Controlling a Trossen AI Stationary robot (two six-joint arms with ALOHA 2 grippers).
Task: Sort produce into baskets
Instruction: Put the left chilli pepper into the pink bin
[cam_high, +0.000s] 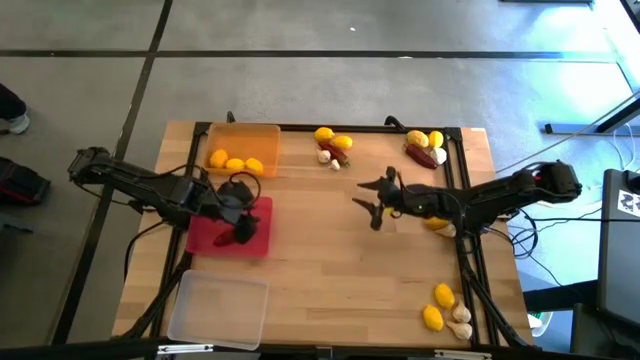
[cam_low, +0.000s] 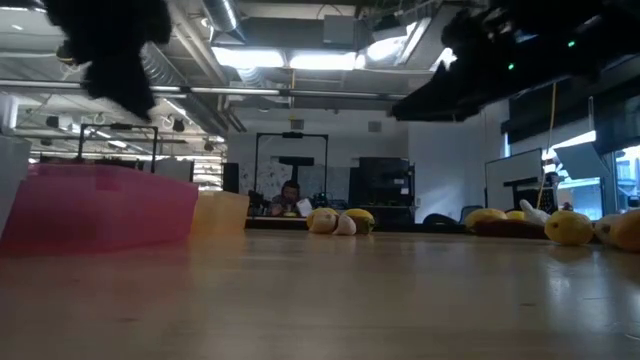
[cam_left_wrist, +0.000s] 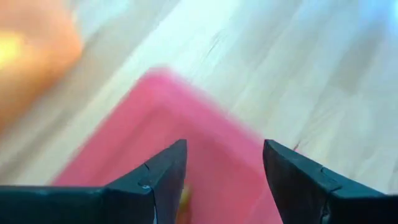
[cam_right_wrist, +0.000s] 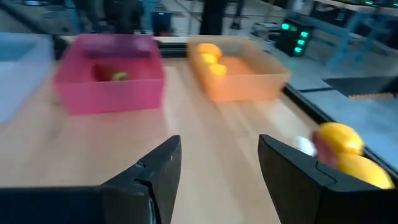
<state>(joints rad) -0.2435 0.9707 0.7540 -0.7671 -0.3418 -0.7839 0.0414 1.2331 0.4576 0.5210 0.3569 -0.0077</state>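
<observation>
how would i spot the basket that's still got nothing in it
Look down at the wooden table and find the left arm's side, where three baskets sit in a column. The one at the near corner is the clear basket. Unlike the orange basket holding lemons and the red-pink basket, it is colourless and empty.

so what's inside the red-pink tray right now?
The red-pink tray holds one dark red pepper. From above, the open left gripper covers much of its floor, so more there can't be ruled out.
</observation>
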